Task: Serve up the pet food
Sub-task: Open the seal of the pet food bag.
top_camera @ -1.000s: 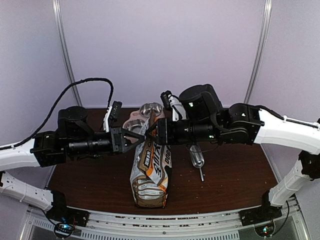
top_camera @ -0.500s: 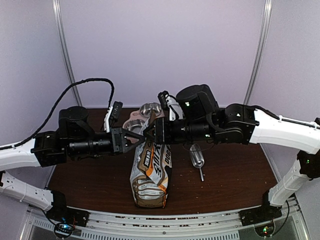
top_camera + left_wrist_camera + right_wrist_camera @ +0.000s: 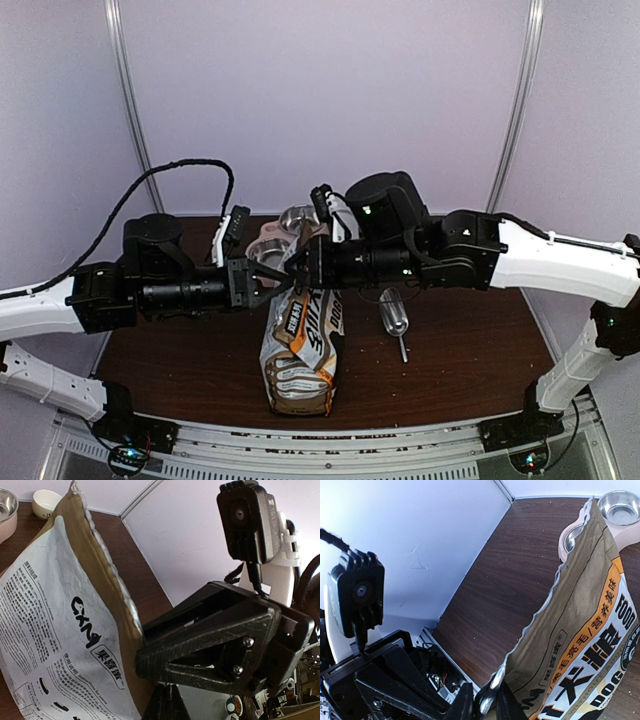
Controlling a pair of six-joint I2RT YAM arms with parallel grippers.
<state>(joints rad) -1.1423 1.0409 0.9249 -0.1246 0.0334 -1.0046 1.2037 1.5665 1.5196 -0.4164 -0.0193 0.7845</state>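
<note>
The pet food bag (image 3: pixel 300 350) stands upright mid-table, white and kraft-brown with black and orange print (image 3: pixel 580 645). The kibble itself is hidden inside it. My left gripper (image 3: pixel 278 283) comes in from the left and is shut on the bag's top edge (image 3: pixel 125 605); its fingertips (image 3: pixel 170 702) are pressed together at the bottom of the left wrist view. My right gripper (image 3: pixel 297 268) meets it from the right. Its fingers (image 3: pixel 465 705) pinch the bag's silver-lined rim (image 3: pixel 487 700) between them.
A pink double-bowl feeder (image 3: pixel 268 240) with steel bowls sits just behind the bag. A metal scoop (image 3: pixel 395 318) lies on the brown table to the bag's right. A small white bowl (image 3: pixel 46 502) stands near the back wall. White walls close in on three sides.
My right gripper has moved left onto the bag's top and narrowed its jaws round the rim. The left gripper stayed shut at the bag's edge.
</note>
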